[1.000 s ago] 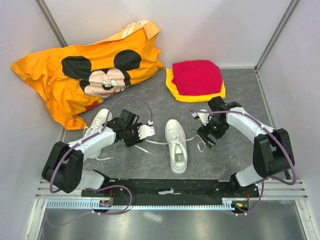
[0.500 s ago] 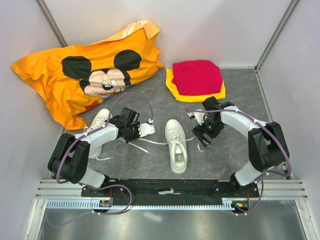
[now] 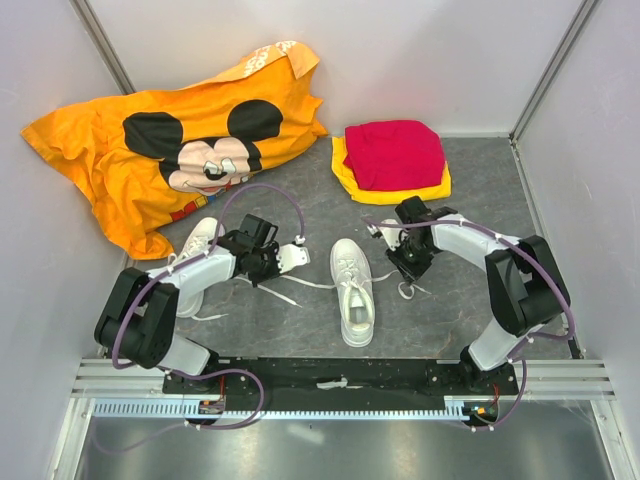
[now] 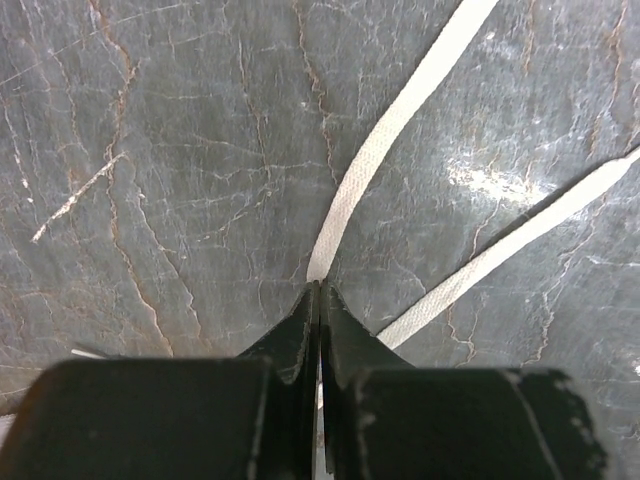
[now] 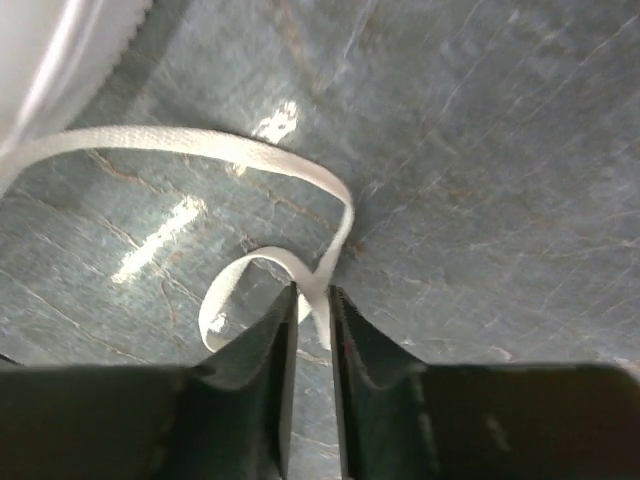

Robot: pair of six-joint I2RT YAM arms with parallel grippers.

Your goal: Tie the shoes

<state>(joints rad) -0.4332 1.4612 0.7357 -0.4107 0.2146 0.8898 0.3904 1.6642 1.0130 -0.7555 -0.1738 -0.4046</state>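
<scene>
Grey veined tabletop (image 3: 470, 210) is stretching between white walls and carrying both shoes. One shoe (image 3: 355, 290) is sitting in the middle with its toe pointing away from the arm bases, and the two pincers are flanking it. The other shoe (image 3: 197, 248) is lying far left, partly under the left arm.

The left pincer (image 3: 268, 278) is sitting just left of the middle shoe, low on the tabletop. In its wrist view the left pincer (image 4: 320, 300) is standing fully closed, and its tips are pinching the end of a flat lace (image 4: 370, 165) that is running up and to the right. A second strand (image 4: 500, 250) is lying beside it on the right, apart from the tips.

The right pincer (image 3: 405, 272) is sitting just right of the same shoe. In its own view the right pincer (image 5: 312, 300) is closing on a looped lace (image 5: 250, 150), with the strand lying in the narrow gap between the fingers and the loop curling to the left on the stone.

An orange shirt (image 3: 110, 150) and red and yellow cloths (image 3: 393, 155) are lying at the back, well apart from both pincers.
</scene>
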